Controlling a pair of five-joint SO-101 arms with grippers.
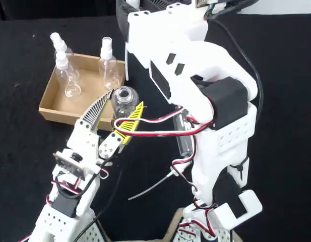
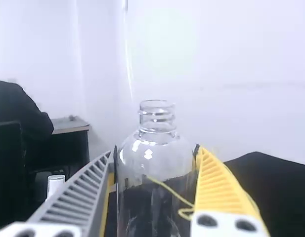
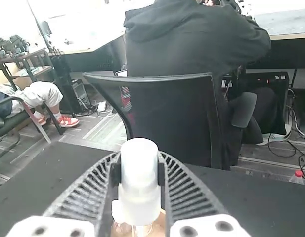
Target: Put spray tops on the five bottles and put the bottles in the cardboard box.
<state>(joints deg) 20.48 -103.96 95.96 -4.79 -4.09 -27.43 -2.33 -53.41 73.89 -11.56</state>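
A black desk [image 1: 276,75] carries the work, and the bulky white right arm [image 1: 195,65] rises over its middle. To one side sits a shallow brown cardboard box [image 1: 89,88] holding three clear plastic bottles already fitted with white tops [image 1: 67,75].

Just beside the box's near corner, the left gripper [image 1: 125,103] has its grey and yellow fingers pinching a fourth clear plastic bottle [image 2: 154,153] around the body. The bottle's threaded neck is bare and open.

The right gripper [image 3: 138,163] has its ribbed fingers clamped on a white plastic spray top [image 3: 138,177].

This looks like the capping step for that fourth bottle. The next move probably calls for lining the top up squarely over the open neck, lowering it, then twisting while the left fingers hold firm.
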